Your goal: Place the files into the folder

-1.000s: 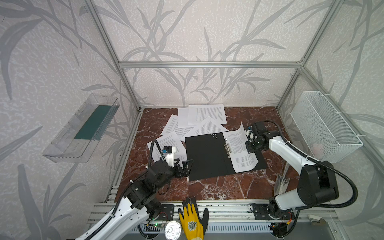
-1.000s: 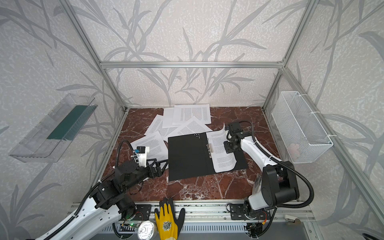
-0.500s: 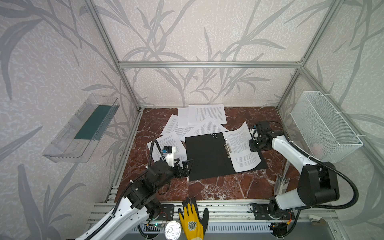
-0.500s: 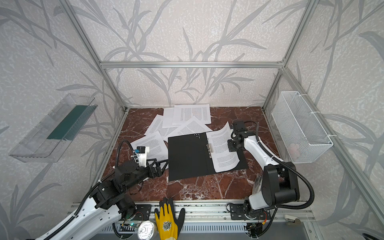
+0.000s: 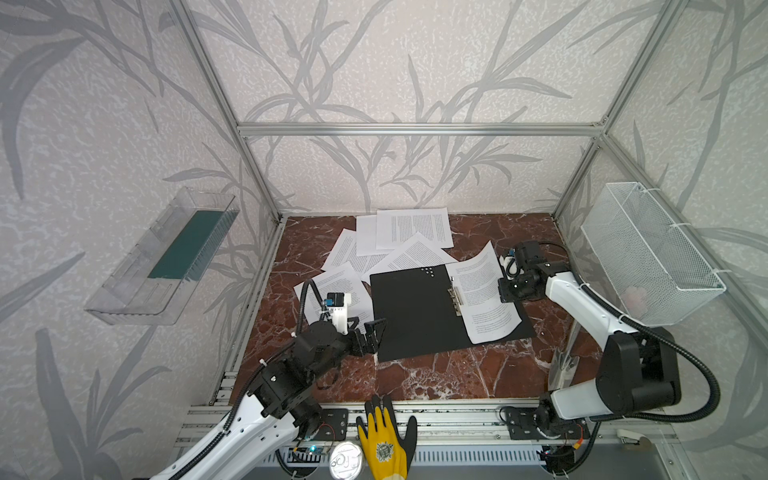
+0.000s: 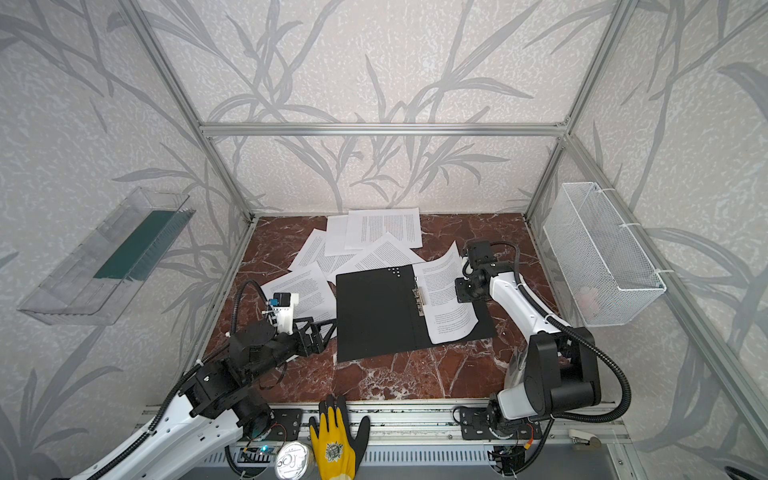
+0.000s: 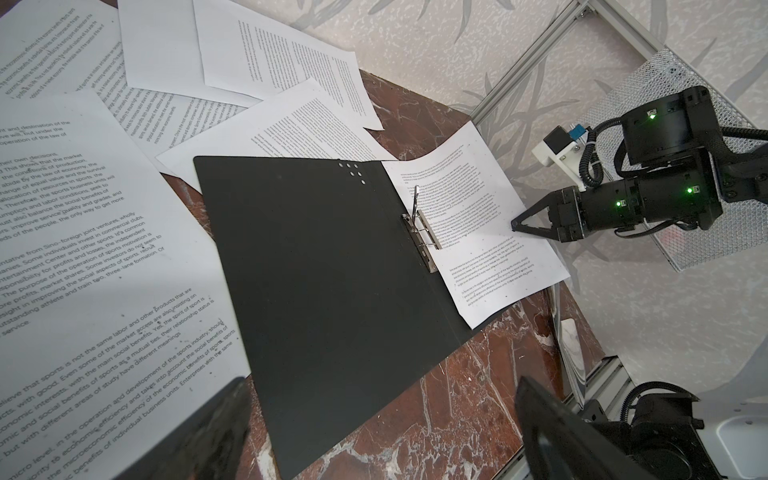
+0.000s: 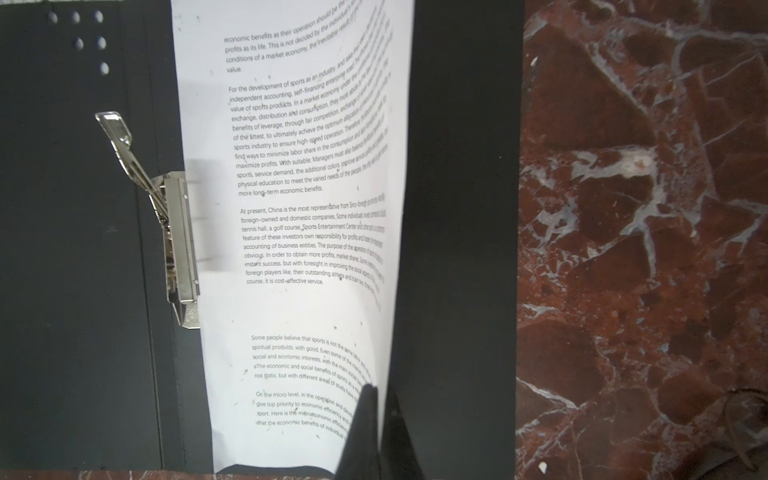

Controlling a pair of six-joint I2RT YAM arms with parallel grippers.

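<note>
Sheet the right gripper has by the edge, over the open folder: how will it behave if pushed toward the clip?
Probably floppy: the sheet curls upward where the right gripper pinches its edge, so a push would likely buckle it rather than slide it. Likely light: one thin page. It may skid on the folder, since the clip lever stands raised.

**A:** Soft, even light in both top views: pale walls [image 5: 415,62] bright, marble floor [image 5: 436,374] with a mild sheen, shadows short and faint.

**B:** The frame bars [image 5: 415,129] bow toward the edges, a wide lens. In the left wrist view the left gripper [image 7: 380,381] is a dark foreground blur, but print on the loose sheets [image 7: 83,249] is crisp.

**A:** Right wrist view: the metal clip [image 8: 178,232] glints. The sheet [image 8: 291,249] is sharp mid-page and smeared along its curled edge. The right gripper [image 8: 380,399] is black and unfocused.
</note>
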